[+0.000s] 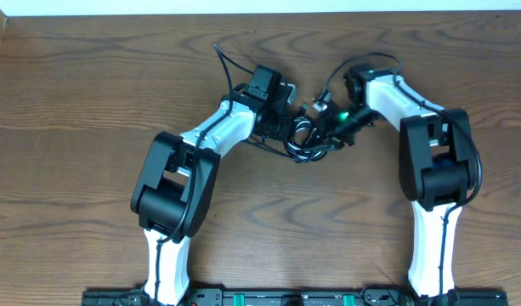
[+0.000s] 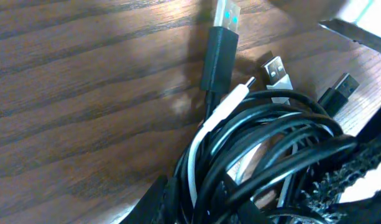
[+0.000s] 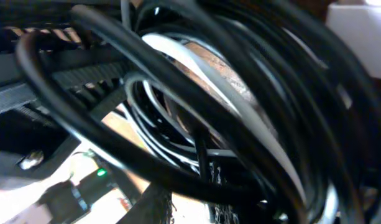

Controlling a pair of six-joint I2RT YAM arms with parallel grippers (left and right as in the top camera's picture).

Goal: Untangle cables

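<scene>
Looped black cables [image 3: 196,112] crowd the right wrist lens, blurred and hiding the fingers of the right gripper [image 1: 331,119], so I cannot tell how far it is open. Opposite, the left gripper [image 1: 285,121] has a finger on each side of the same bundle; whether it clamps is unclear. One white cable [image 2: 218,115] threads the coils. Silver plugs [image 2: 278,70] poke out over the wooden table [image 1: 90,102], between both arms.
</scene>
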